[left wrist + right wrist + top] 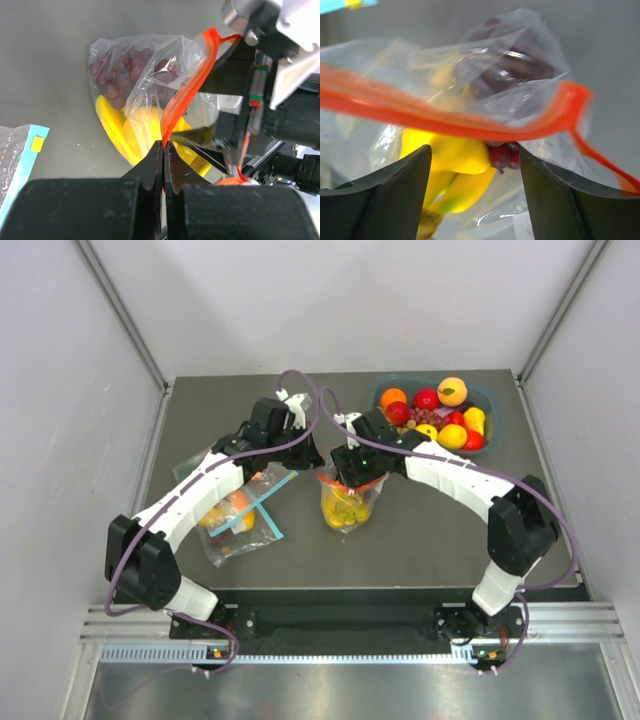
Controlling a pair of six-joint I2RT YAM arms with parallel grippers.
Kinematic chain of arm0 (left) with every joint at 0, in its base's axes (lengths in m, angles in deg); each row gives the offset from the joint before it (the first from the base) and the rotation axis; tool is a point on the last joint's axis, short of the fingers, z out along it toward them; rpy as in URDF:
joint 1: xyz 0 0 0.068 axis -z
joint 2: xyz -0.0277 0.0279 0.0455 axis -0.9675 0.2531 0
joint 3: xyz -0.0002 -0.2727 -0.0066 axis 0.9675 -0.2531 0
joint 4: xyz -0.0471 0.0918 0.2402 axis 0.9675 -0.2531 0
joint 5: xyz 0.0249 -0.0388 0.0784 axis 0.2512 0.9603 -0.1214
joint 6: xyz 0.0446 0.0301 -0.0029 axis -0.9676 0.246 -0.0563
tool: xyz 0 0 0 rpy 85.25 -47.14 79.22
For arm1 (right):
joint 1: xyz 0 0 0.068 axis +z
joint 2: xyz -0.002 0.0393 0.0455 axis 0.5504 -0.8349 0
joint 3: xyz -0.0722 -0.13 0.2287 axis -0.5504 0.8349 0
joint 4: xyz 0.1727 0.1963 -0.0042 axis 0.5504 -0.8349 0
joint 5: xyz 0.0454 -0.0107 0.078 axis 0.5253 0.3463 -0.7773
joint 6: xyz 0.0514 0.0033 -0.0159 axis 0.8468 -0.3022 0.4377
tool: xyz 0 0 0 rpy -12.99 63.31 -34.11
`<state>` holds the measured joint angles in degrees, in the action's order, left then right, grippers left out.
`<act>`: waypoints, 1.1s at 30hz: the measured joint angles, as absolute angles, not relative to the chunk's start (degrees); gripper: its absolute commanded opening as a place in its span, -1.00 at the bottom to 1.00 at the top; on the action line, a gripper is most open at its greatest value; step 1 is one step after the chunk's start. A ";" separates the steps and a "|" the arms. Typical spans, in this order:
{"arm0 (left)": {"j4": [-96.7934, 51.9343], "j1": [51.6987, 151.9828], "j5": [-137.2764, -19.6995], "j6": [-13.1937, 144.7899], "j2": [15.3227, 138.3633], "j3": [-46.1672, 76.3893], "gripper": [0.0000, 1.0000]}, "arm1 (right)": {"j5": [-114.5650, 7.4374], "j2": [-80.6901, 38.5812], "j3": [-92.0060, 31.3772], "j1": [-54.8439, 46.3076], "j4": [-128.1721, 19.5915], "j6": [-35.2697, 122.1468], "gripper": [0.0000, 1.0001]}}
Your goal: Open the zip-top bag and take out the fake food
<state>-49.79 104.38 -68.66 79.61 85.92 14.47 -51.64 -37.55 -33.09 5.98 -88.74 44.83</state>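
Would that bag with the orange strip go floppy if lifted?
Probably: the bag looks thin and crinkled, folding where the left gripper pinches its strip. The bananas and grapes inside would likely slump downward.

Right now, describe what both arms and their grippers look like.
The left arm and right arm have white shells between bulky black joints, with a purple cable looping along each. The left gripper and right gripper are matte black wedges tapering to narrow tips.
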 measured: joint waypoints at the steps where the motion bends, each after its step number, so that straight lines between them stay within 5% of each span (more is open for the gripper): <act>1: -49.81 104.38 -68.62 79.54 85.92 14.47 -1.00 | -50.65 -37.55 -32.41 5.98 -87.52 45.36 0.42; 14: -50.09 104.33 -68.60 77.57 86.76 14.51 -1.00 | -44.32 -42.36 -31.50 5.98 -78.51 47.19 0.46; 24: -50.20 104.33 -68.60 76.15 88.20 15.26 -1.00 | -43.73 -44.64 -30.88 5.83 -76.96 46.06 -0.79; 28: -50.25 104.33 -68.64 76.17 88.26 15.36 -1.00 | -44.47 -43.54 -30.56 5.67 -77.20 45.62 -1.00; 33: -50.20 104.33 -68.75 76.39 89.16 16.74 -1.00 | -48.38 -38.93 -28.70 5.54 -78.64 45.62 -1.00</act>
<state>-50.20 104.33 -68.75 76.39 89.16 16.74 -48.38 -38.93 -28.70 5.54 -78.64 45.62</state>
